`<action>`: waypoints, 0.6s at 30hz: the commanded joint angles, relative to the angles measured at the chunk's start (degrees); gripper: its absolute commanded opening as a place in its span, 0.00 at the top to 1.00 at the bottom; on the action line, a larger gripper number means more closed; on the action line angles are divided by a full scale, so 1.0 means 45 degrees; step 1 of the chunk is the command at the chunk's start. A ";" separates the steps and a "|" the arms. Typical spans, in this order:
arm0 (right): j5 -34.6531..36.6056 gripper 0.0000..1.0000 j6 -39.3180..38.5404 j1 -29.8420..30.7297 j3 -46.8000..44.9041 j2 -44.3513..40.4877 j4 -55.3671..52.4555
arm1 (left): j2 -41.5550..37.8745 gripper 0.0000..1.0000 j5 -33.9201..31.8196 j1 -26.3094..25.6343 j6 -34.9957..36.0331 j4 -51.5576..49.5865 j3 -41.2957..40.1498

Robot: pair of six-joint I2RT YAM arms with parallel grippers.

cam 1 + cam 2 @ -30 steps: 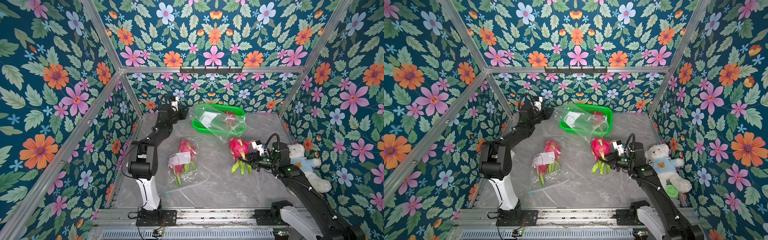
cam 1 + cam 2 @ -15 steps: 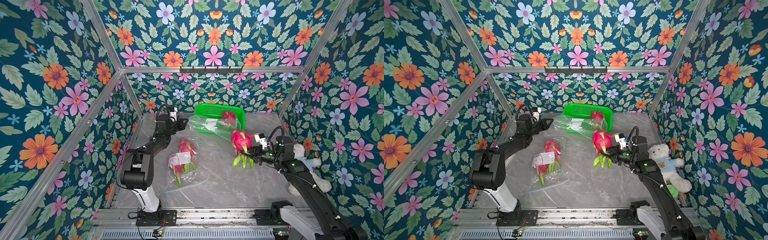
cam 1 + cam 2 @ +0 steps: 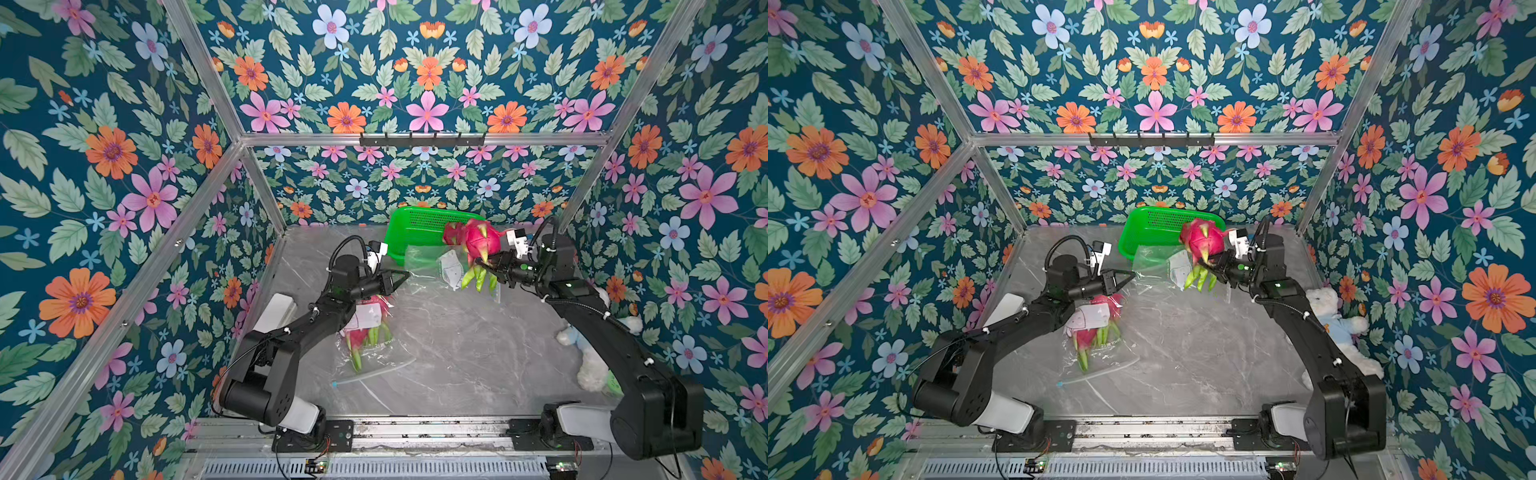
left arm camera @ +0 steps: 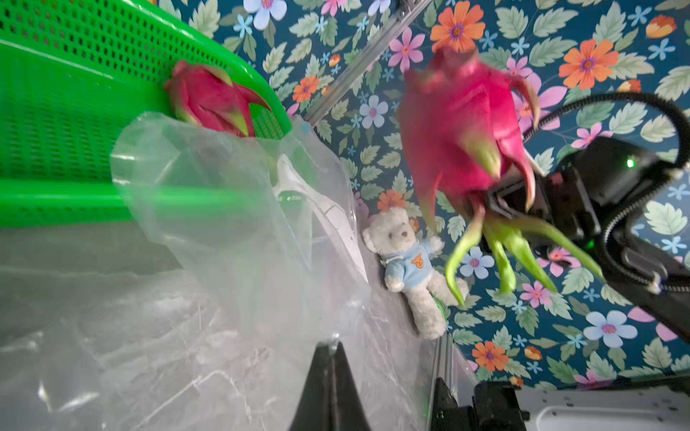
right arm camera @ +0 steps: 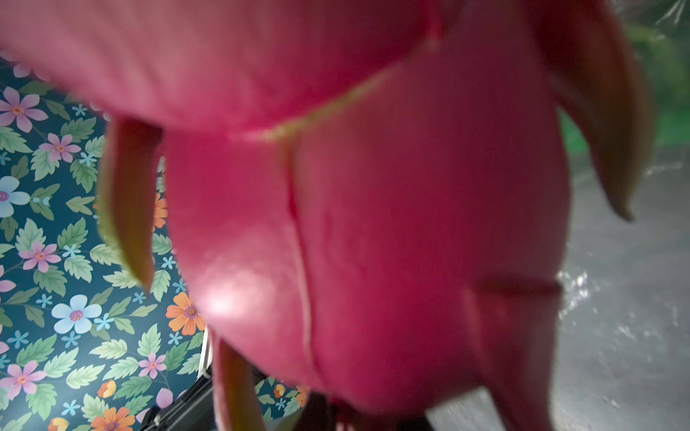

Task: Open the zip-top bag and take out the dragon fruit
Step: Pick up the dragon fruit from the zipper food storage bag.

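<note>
Change: since a second ago, we are seeing the right gripper (image 3: 484, 264) carrying the held dragon fruit (image 3: 482, 241) from mid-table toward the far side, and the left gripper (image 3: 401, 276) drawing the empty bag (image 3: 428, 266) back from over the basket toward the near side.
Near: the bagged dragon fruit (image 3: 358, 338) is lying in its clear zip-top bag (image 3: 374, 357), partly under the left arm.
Right side: the teddy bear (image 3: 590, 365) is lying against the wall.
Middle: the left gripper's fingers are pressing together, tips touching the empty bag's edge; whether they are pinching the film, we cannot tell.
Further: the right gripper is clamping the held dragon fruit's green scales, in the air.
Far: the green basket (image 3: 399, 224) is holding a third dragon fruit (image 3: 452, 232).
</note>
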 commanded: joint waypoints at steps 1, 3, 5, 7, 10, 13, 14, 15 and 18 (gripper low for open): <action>0.0505 0.95 0.0167 0.0048 0.0738 0.1175 0.1856 | -0.0077 1.00 0.0468 -0.0132 0.0312 -0.0094 -0.0694; 0.0586 0.95 0.0292 0.0107 0.1271 0.2179 0.2292 | 0.0078 1.00 0.0507 -0.0131 0.0312 -0.0131 -0.1019; 0.0656 0.95 0.0190 0.0288 0.1984 0.3222 0.2357 | 0.0202 1.00 0.0545 -0.0131 0.0331 -0.0113 -0.1206; 0.0532 0.95 0.0031 0.0543 0.2957 0.4586 0.2217 | 0.0254 1.00 0.0614 -0.0146 0.0361 -0.0121 -0.1346; 0.0610 0.95 -0.0172 0.0799 0.4328 0.6069 0.1837 | 0.0100 1.00 0.0730 -0.0064 0.0587 -0.0430 -0.1486; 0.1005 0.95 -0.0527 0.0902 0.5761 0.7410 0.1158 | -0.0206 1.00 0.1188 0.0005 0.0933 -0.0929 -0.1623; 0.1126 0.95 -0.0610 0.0917 0.6160 0.7823 0.0968 | -0.0318 1.00 0.1344 0.0005 0.1028 -0.1113 -0.1686; 0.1314 0.95 -0.0686 0.0935 0.6674 0.8321 0.0640 | -0.0425 1.00 0.1531 0.0005 0.1143 -0.1308 -0.1759; 0.1666 0.95 -0.0714 0.0985 0.7856 0.9650 0.0120 | -0.0754 1.00 0.2060 0.0013 0.1316 -0.1672 -0.2023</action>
